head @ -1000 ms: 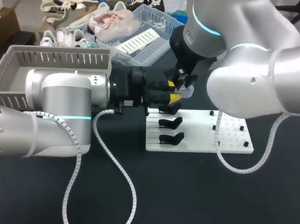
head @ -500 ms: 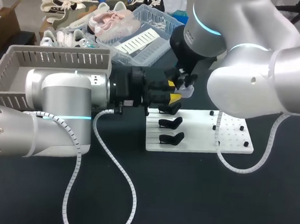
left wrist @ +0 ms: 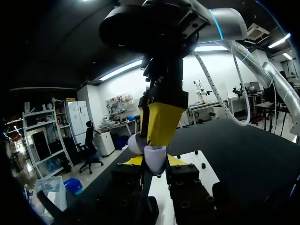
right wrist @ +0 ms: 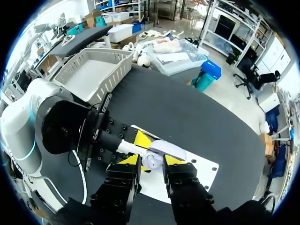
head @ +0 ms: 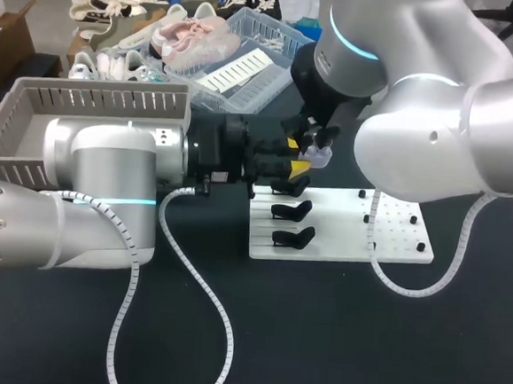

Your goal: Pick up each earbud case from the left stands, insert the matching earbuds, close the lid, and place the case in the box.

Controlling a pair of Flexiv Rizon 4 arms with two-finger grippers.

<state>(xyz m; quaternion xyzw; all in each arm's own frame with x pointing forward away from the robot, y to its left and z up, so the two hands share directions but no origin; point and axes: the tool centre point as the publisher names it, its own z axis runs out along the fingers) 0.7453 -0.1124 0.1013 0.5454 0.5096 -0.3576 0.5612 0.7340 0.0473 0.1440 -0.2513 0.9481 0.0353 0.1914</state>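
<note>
A white earbud case (left wrist: 154,161) sits between the yellow tips of my left gripper (left wrist: 154,161), which is shut on it and holds it above the white stand board (head: 395,238). My right gripper (right wrist: 151,159) comes down from above, its fingers (left wrist: 159,122) straddling the same case (right wrist: 153,158) a little apart from it; the case's lid (right wrist: 168,150) points away from the left arm. In the head view both grippers meet over the board's far left corner, the left gripper (head: 296,167) lying level and the right gripper (head: 313,152) pointing down. Three black stands (head: 292,211) lie on the board.
A grey slatted box (head: 95,99) stands at the far left behind my left arm. A clear bin (head: 251,31) with shoes and papers sits at the back. Small black pegs (head: 365,218) dot the board's right half. A white cable (head: 188,267) loops across the dark table.
The right gripper's fingers have parted slightly around the case. Both arms stay where they were, and the left keeps its hold.
</note>
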